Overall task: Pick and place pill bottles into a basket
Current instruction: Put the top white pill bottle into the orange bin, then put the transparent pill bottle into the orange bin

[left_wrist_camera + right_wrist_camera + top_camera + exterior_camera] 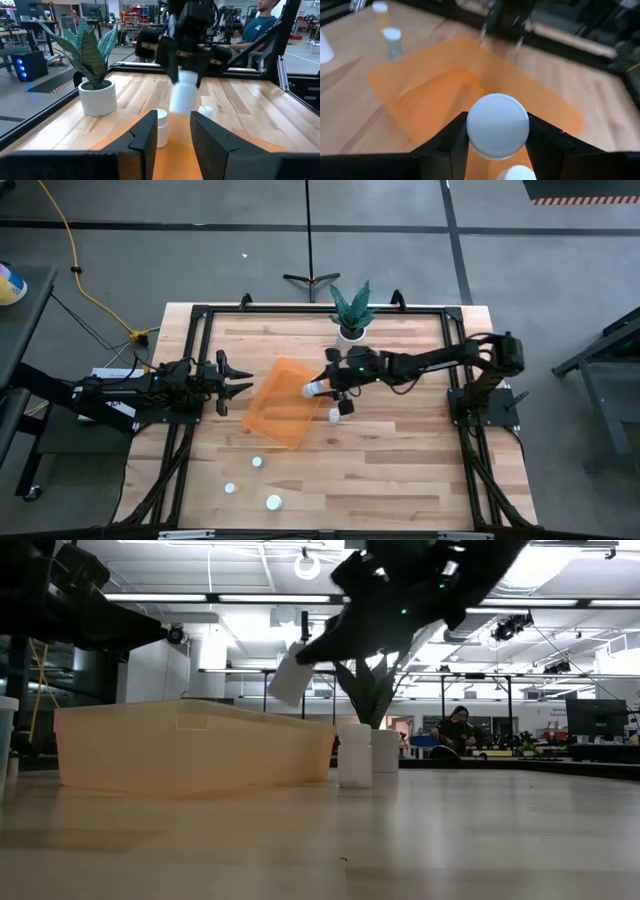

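- Orange translucent plastic makes up the basket (282, 402), which lies near the middle of the wooden table (400, 470), turned at an angle between the two arms.
- Over the basket's edge nearest the right arm, the right gripper (322, 388) is clamped on a white pill bottle (313, 390); the low view shows that bottle (289, 676) tilted and held clear above the basket wall, probably so it can drop inside without catching the rim.
- From the right wrist view the bottle's round cap (498, 124) sits squeezed between the two dark fingers, with the orange floor directly beyond it, which suggests the release point is nearly reached.
- One more pill bottle (340, 408) stands upright on the table just outside the basket, beside the gripper.
- Three others rest well apart near the table's front edge: (257, 462), (230, 488) and (273, 502).
- Waiting at the table's left side, the left gripper (240, 387) has its fingers spread apart and points toward the basket, holding nothing.
- A potted snake plant (351, 312) stands at the far edge, out of the working path.
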`<action>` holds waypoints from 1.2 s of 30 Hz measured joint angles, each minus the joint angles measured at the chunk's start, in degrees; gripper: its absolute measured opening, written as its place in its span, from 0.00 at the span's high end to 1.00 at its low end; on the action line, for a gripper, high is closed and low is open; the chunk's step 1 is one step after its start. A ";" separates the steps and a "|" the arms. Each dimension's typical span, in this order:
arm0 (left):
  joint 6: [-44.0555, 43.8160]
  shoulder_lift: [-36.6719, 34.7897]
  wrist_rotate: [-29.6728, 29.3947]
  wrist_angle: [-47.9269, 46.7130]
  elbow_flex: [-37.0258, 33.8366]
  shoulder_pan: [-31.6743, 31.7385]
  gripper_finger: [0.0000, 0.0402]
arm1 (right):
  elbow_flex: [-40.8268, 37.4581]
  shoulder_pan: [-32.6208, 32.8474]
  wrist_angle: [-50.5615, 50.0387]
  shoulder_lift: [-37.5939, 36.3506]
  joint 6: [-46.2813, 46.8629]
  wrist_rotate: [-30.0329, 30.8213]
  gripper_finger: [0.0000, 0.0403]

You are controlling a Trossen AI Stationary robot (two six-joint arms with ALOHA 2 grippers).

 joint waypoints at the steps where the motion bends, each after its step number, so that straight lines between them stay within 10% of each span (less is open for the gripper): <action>1: 0.02 -0.02 0.00 0.00 0.00 0.00 0.63 | 1.44 0.00 -1.57 1.14 -0.03 -0.49 0.60; 11: 0.00 -0.02 0.02 -0.06 0.00 0.00 0.63 | 13.19 -0.83 -19.69 8.07 -0.17 -2.88 0.62; 36: 0.02 0.00 0.02 -0.44 0.00 0.02 0.63 | 13.16 -1.07 -22.06 8.23 -1.11 -3.93 0.48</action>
